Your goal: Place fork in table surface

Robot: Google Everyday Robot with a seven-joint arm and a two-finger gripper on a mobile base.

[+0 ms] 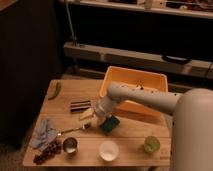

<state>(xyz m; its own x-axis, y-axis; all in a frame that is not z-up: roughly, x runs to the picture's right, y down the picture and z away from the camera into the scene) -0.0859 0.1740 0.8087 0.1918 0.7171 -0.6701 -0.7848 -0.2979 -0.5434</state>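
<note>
The fork [71, 130] is a slim silvery utensil lying slanted low over the wooden table surface [130, 145], left of centre. Its left end points toward a blue cloth and its right end reaches my gripper [90, 120]. The gripper hangs just above the tabletop at the end of the white arm [142, 98], which comes in from the right. Whether it holds the fork does not show.
A yellow-orange bin [133, 81] stands at the back right behind the arm. Around the fork lie a blue cloth [44, 133], dark grapes [46, 152], a small metal cup [70, 145], a white bowl [107, 149], a green sponge [110, 124], a dark striped item [80, 105], a green vegetable [55, 90] and a green cup [151, 144].
</note>
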